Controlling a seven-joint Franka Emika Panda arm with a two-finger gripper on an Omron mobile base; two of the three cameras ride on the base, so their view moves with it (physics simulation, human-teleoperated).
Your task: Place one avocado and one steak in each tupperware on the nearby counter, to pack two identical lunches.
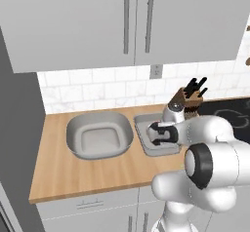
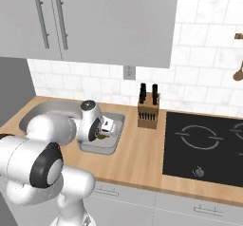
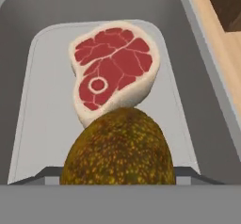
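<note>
Right now the fingers (image 3: 117, 183) pinch the avocado (image 3: 117, 148) directly above the smaller tupperware (image 1: 156, 136) toward the worktop's (image 1: 73, 172) cooktop end; the steak (image 3: 113, 70) lies flat beyond it, so release goes straight down.

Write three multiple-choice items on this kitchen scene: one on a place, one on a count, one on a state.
1. The steak lies:
A. in the smaller tupperware
B. on the cooktop
C. on bare wood

2. Tupperwares on the counter:
A. one
B. two
C. four

3. The larger tupperware is:
A. empty
B. holding a steak
C. lidded

Key:
1 A, the hand view shows it on the grey floor, past the avocado.
2 B, two grey tubs sit side by side.
3 A, its bare floor shows.
</note>
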